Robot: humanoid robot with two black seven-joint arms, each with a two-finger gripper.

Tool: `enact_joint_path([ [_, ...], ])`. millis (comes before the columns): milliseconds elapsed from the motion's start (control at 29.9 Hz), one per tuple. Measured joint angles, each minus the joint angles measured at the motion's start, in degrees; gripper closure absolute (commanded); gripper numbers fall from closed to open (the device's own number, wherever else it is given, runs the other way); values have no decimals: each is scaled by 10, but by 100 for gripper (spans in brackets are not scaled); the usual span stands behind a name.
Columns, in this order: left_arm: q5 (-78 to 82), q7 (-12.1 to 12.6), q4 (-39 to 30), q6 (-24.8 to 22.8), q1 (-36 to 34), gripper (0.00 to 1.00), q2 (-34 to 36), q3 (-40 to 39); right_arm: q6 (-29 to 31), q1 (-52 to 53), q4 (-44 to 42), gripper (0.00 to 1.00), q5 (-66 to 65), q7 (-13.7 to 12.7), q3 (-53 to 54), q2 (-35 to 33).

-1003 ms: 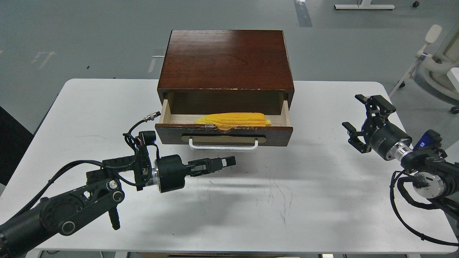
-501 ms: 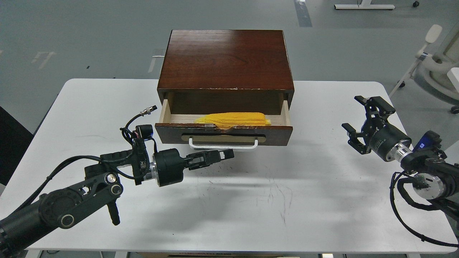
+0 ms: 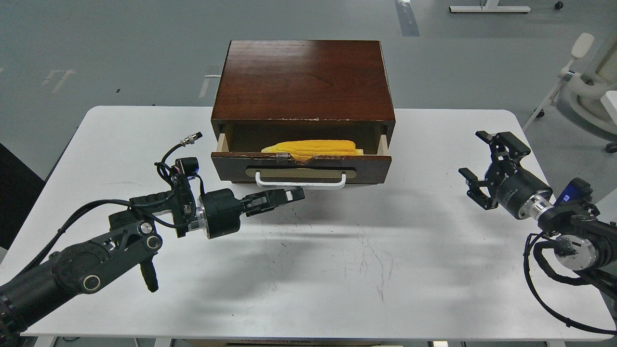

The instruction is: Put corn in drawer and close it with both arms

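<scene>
The yellow corn (image 3: pixel 311 146) lies on its side inside the open drawer (image 3: pixel 301 168), behind the drawer's chipped front edge. The drawer has a white bar handle (image 3: pixel 300 183) on a tan oval plate and stands partly pulled out of the dark reddish-brown cabinet (image 3: pixel 303 82). My left gripper (image 3: pixel 291 194) is shut and empty, its tip right under the handle at the drawer's front. My right gripper (image 3: pixel 477 161) is open and empty, well to the right of the drawer above the table.
The cabinet stands at the back middle of the white table (image 3: pixel 337 270). A white chair base (image 3: pixel 588 82) stands on the floor at the far right. Black cables loop from both wrists.
My left gripper has moved forward to the drawer's front, and the drawer has slid partway into the cabinet. My right gripper has stayed nearly still.
</scene>
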Motion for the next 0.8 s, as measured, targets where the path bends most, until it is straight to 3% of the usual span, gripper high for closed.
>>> enact_joint_path([
  [802,-27,0,121,-13,-60,100,-30,4,0,-11,0,3,0,0,6,-10],
])
